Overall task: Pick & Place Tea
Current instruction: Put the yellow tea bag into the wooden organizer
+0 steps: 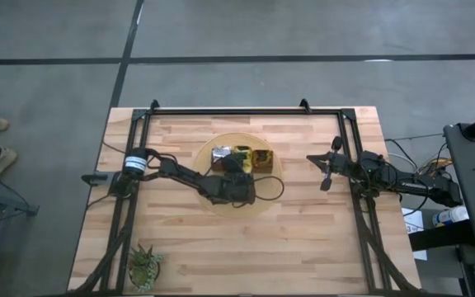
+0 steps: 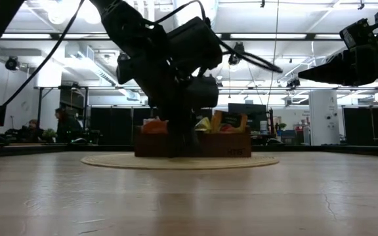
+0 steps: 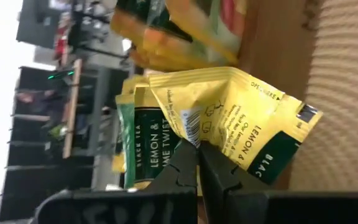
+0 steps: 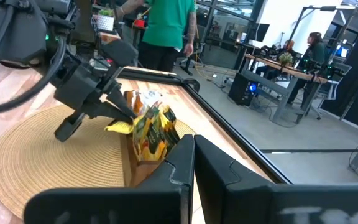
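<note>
Pinching a yellow tea sachet (image 3: pixel 229 118) at the brown box (image 2: pixel 231 144), the left gripper (image 3: pixel 197 163) is closed on it; lifting is best done straight, slowly. Right gripper (image 1: pixel 326 183) is being held aside, fingers together.

You can read "LEMON &" and part of "BLACK" on the yellow sachet (image 3: pixel 241 127) in the left wrist view. You can also read "BLACK TEA" and "LEMON &" on the green-banded sachet (image 3: pixel 146 144) just behind it. Its finer print is too small to make out.
</note>
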### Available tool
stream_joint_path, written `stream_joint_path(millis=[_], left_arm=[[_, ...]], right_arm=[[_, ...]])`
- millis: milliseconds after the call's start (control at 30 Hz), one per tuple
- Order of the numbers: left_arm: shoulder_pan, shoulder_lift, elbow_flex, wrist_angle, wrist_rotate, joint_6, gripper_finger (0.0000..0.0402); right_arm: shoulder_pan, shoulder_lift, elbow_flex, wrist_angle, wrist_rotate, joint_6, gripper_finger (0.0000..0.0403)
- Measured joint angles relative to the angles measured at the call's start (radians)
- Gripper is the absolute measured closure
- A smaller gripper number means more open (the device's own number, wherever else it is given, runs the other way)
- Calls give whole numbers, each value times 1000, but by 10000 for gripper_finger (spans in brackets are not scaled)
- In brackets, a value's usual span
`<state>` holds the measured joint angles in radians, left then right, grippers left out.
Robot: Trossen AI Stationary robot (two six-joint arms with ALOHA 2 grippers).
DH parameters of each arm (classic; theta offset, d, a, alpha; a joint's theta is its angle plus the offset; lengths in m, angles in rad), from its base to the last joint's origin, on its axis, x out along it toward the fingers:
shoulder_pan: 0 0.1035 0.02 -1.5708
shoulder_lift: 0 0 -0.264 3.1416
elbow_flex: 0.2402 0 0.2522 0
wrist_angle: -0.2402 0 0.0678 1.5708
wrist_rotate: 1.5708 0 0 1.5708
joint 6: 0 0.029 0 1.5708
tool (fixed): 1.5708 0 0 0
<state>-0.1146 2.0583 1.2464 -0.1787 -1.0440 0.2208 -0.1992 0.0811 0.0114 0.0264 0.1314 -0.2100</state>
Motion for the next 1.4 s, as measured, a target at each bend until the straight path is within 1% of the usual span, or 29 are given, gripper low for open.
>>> stream_joint_path(millis=[67, 233, 300, 433, 600, 767, 833, 900, 1133, 1267, 1333, 1400], left_arm=[[2, -2, 7, 1, 39, 8, 401], [24, -4, 18, -13, 61, 22, 401], [41, -4, 32, -49, 101, 15, 401], [100, -12, 76, -157, 310, -82, 401], [194, -11, 119, -283, 629, -179, 401], [267, -9, 130, -331, 940, -223, 401], [282, -8, 133, -349, 1032, -228, 401], [296, -7, 134, -377, 1101, -230, 401], [306, -7, 133, -456, 1208, -242, 401], [307, -6, 133, -499, 1288, -266, 401], [306, -6, 147, -550, 1323, -277, 401], [305, -6, 166, -596, 1325, -278, 401]], right_arm=[[0, 0, 0, 0, 0, 0, 394], [0, 0, 0, 0, 0, 0, 394], [0, 0, 0, 0, 0, 0, 394], [0, 0, 0, 0, 0, 0, 394], [0, 0, 0, 0, 0, 0, 394], [0, 0, 0, 0, 0, 0, 394], [0, 0, 0, 0, 0, 0, 394], [0, 0, 0, 0, 0, 0, 394], [0, 0, 0, 0, 0, 0, 394], [0, 0, 0, 0, 0, 0, 394], [0, 0, 0, 0, 0, 0, 394], [0, 0, 0, 0, 0, 0, 394]])
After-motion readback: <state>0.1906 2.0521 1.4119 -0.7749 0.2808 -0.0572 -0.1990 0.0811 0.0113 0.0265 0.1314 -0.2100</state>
